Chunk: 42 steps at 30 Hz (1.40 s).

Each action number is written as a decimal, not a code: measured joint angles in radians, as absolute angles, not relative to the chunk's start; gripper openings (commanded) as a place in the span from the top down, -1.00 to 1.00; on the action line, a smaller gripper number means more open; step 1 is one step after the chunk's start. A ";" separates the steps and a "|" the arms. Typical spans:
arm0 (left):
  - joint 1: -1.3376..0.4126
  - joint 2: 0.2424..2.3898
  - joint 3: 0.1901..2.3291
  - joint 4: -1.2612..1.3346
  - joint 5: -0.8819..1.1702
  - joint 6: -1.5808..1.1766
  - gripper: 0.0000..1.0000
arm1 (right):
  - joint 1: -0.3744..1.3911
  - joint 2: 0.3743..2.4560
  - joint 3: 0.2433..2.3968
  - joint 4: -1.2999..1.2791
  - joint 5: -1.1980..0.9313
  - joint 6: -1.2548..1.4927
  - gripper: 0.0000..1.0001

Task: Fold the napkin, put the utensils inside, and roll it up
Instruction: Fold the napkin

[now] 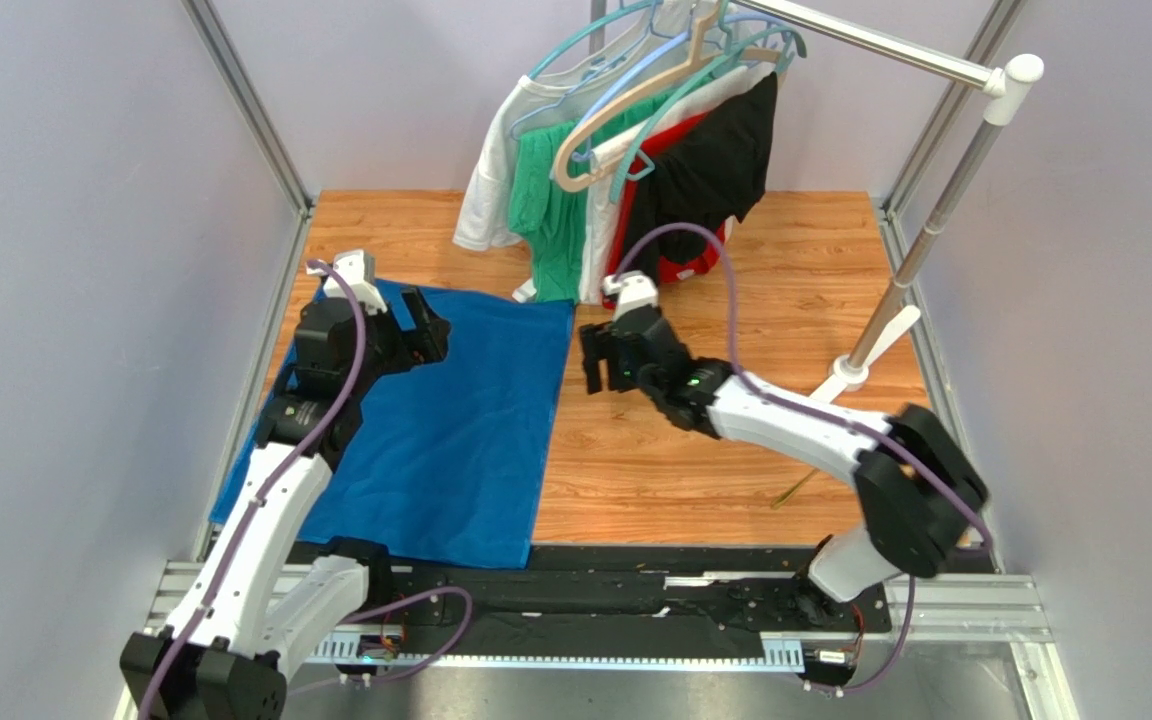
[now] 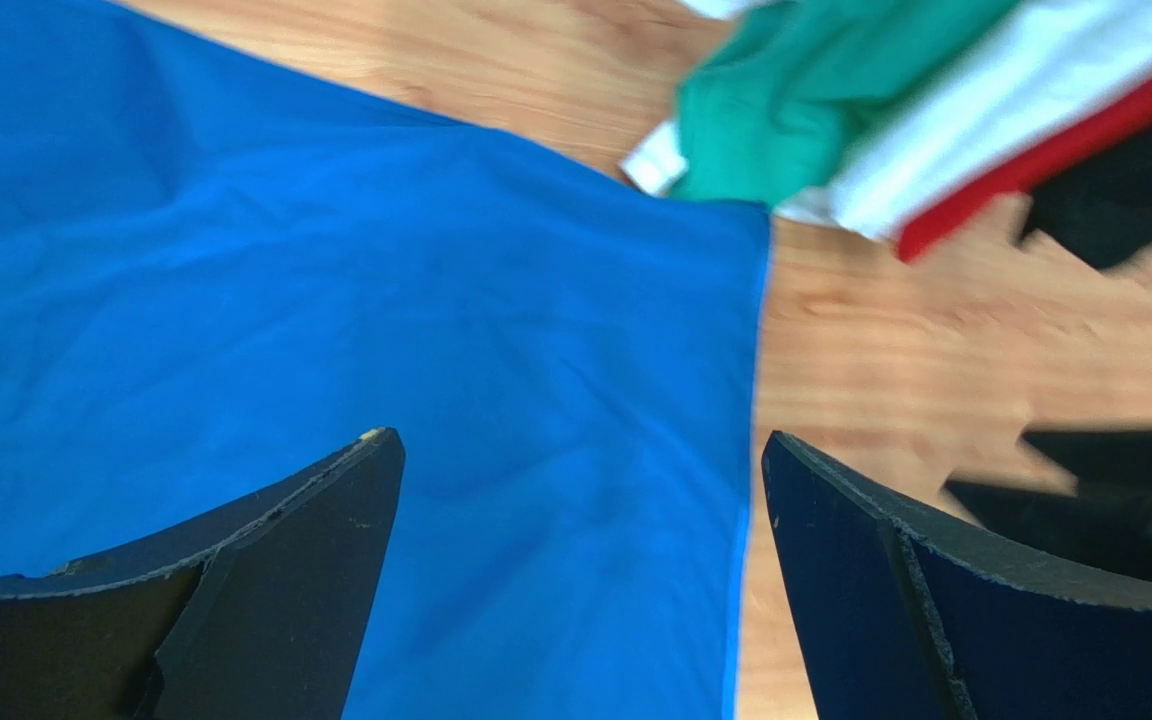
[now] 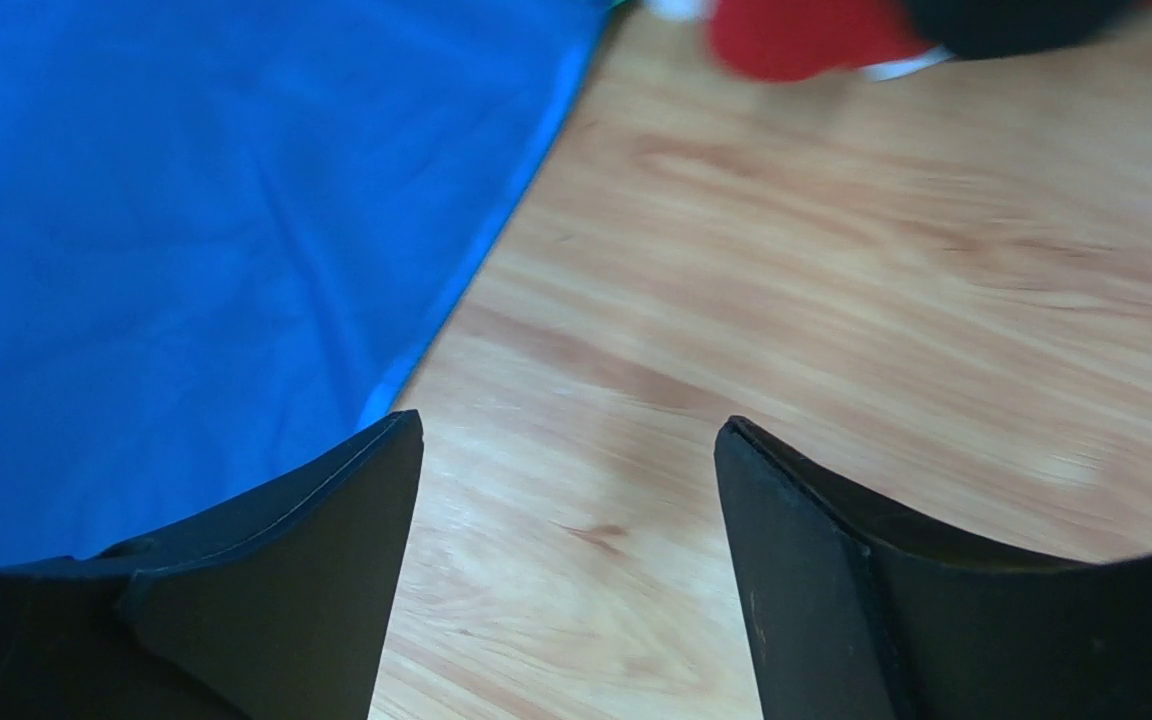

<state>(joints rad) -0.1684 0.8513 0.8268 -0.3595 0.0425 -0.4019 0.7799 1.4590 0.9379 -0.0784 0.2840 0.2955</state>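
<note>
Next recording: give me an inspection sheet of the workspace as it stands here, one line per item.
Surface: wooden tabletop, partly bare right of the napkin.
Job's things: blue napkin spread flat, unfolded, on the left half; utensils: a thin gold handle on the wood at the right, partly hidden by the right arm.
Clutter: garments on hangers on a rack at the far edge, hems low over the table.
Tools: left tool open above the napkin; right tool open above bare wood beside it; both empty.
Cables: purple cables along both arms.
Surroundings: grey walls, metal frame posts.
</note>
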 measured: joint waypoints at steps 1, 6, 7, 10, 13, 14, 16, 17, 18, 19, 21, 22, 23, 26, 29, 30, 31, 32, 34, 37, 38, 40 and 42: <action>-0.168 0.879 0.813 -0.332 0.011 -0.416 -0.98 | 0.801 1.517 0.968 -0.078 0.278 0.306 -0.50; -0.109 1.104 0.820 -0.194 -0.064 -0.472 -0.98 | 0.895 1.752 1.122 -0.110 0.278 0.344 -0.47; -0.093 1.155 0.829 -0.177 -0.070 -0.479 -0.98 | 0.904 1.781 1.148 -0.117 0.278 0.350 -0.48; -0.030 1.314 0.879 -0.131 -0.073 -0.496 -0.98 | 0.926 1.861 1.214 -0.136 0.278 0.377 -0.48; 0.025 1.453 0.969 -0.112 -0.065 -0.504 -0.98 | 0.927 1.900 1.243 -0.155 0.281 0.393 -0.49; 0.034 1.485 0.996 -0.105 -0.064 -0.504 -0.98 | 0.927 1.912 1.254 -0.166 0.285 0.395 -0.49; 0.053 1.561 1.069 -0.089 -0.059 -0.507 -0.97 | 0.926 1.941 1.282 -0.181 0.291 0.395 -0.49; 0.062 1.607 1.119 -0.091 -0.053 -0.510 -0.97 | 0.926 1.956 1.299 -0.189 0.298 0.396 -0.49; 0.066 1.642 1.156 -0.084 -0.047 -0.512 -0.97 | 0.925 1.970 1.314 -0.194 0.305 0.395 -0.49; 0.070 1.681 1.196 -0.078 -0.043 -0.514 -0.97 | 0.924 1.983 1.330 -0.199 0.311 0.395 -0.49; 0.079 1.763 1.279 -0.065 -0.027 -0.520 -0.96 | 0.924 2.005 1.354 -0.209 0.326 0.392 -0.49; 0.083 1.807 1.317 -0.062 -0.017 -0.526 -0.94 | 0.922 2.012 1.363 -0.213 0.333 0.392 -0.49; 0.086 1.838 1.339 -0.058 -0.004 -0.532 -0.94 | 0.921 2.019 1.370 -0.215 0.337 0.391 -0.49; 0.101 1.925 1.374 -0.053 0.041 -0.558 -0.94 | 0.920 2.041 1.390 -0.218 0.340 0.387 -0.49; 0.113 1.966 1.369 -0.064 0.053 -0.572 -0.94 | 0.918 2.057 1.394 -0.223 0.336 0.384 -0.49; 0.115 1.972 1.366 -0.068 0.054 -0.576 -0.94 | 0.917 2.062 1.395 -0.226 0.334 0.385 -0.49; 0.117 1.975 1.364 -0.072 0.056 -0.580 -0.94 | 0.917 2.064 1.395 -0.233 0.332 0.385 -0.49; 0.118 1.975 1.364 -0.072 0.058 -0.582 -0.94 | 0.917 2.067 1.395 -0.237 0.331 0.385 -0.49; 0.119 1.975 1.364 -0.070 0.065 -0.588 -0.94 | 0.916 2.072 1.395 -0.249 0.331 0.383 -0.49; 0.120 1.975 1.360 -0.068 0.072 -0.598 -0.94 | 0.917 2.072 1.395 -0.251 0.325 0.385 -0.49; 0.120 1.975 1.357 -0.068 0.072 -0.599 -0.94 | 0.916 2.072 1.395 -0.251 0.323 0.385 -0.49; 0.121 1.975 1.349 -0.066 0.075 -0.604 -0.94 | 0.916 2.072 1.395 -0.254 0.319 0.385 -0.49; 0.123 1.975 1.340 -0.066 0.084 -0.615 -0.94 | 0.917 2.072 1.395 -0.257 0.319 0.385 -0.49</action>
<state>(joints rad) 0.1234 1.9751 1.3396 -0.0658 0.0841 -0.6151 0.9169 2.0720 1.3949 -0.2573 0.3187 0.3847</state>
